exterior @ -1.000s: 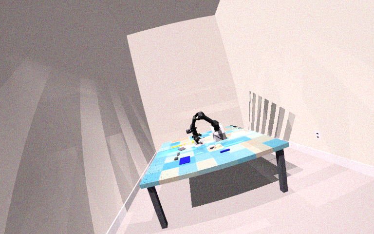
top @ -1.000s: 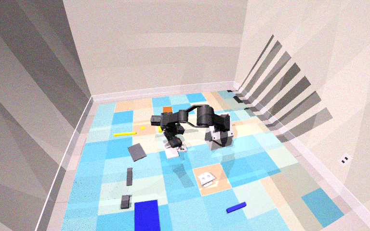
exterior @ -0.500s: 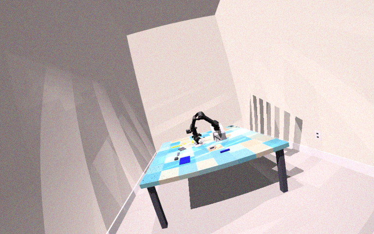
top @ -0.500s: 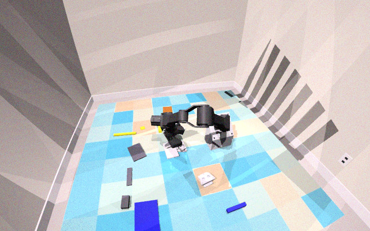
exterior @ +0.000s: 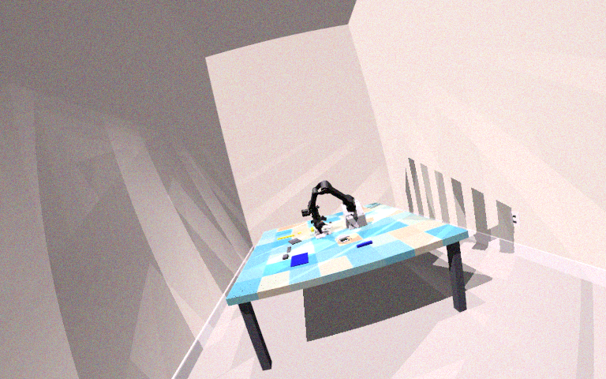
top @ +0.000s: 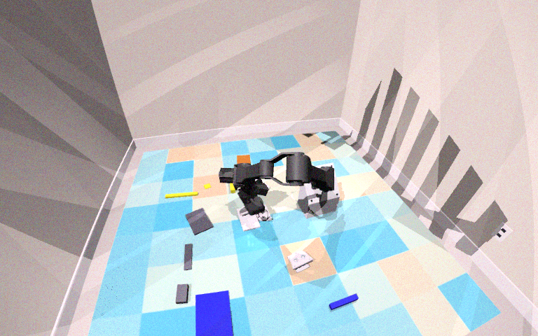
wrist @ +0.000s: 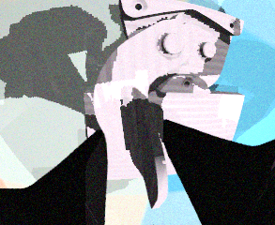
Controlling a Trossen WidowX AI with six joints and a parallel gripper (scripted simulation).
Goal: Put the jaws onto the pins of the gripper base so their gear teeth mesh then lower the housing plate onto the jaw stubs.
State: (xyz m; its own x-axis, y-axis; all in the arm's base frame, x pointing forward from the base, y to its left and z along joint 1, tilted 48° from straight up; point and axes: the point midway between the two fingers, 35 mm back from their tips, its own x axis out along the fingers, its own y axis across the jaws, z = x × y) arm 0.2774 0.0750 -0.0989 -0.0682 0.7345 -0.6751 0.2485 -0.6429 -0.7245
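Note:
My gripper is low over the white parts, shut on a white curved jaw. The jaw's long tip points down in the wrist view. Its wide end lies over the gripper base, whose flange and screw holes show. Two round studs of different size, a larger stud and a smaller stud, stand up there. I cannot clearly tell the second jaw apart, nor whether teeth mesh. The white housing plate, with two holes, lies apart on an orange patch and looks slightly tilted.
A white flat block lies under the jaw. A grey plate, two smaller grey blocks, a large blue plate, a blue bar, a yellow bar and an orange block are around.

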